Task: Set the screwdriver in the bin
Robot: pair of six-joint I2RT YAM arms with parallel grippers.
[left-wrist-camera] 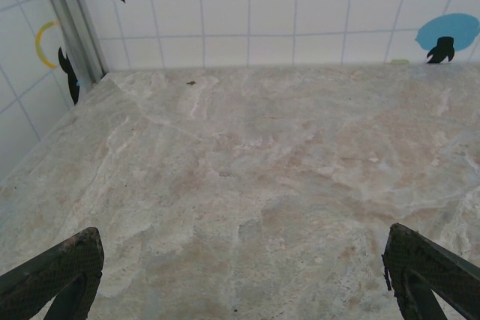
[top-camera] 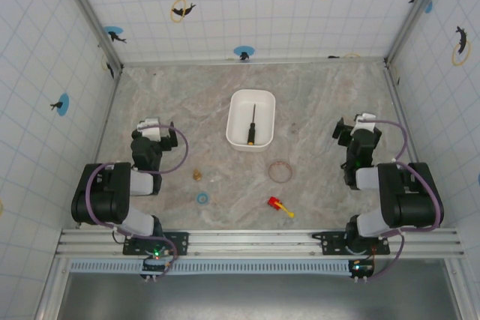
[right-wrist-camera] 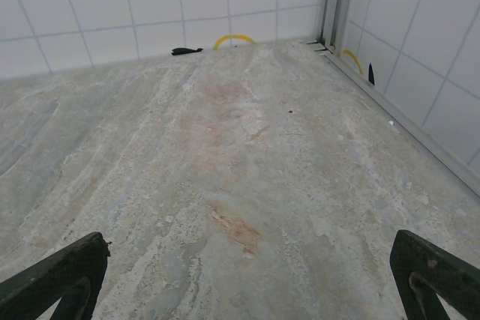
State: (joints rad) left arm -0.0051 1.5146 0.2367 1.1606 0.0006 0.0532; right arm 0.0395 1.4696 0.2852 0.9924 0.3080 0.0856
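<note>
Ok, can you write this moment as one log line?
screwdriver: lying inside bin | left gripper: open, empty | right gripper: open, empty | task: looks done

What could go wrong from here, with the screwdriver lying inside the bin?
1. The screwdriver is already in the bin. The bin stands loose on the table, so another reach could push or tip it.
2. The open left pincer is close to a small brown piece, and a low sweep might knock that away.
</note>
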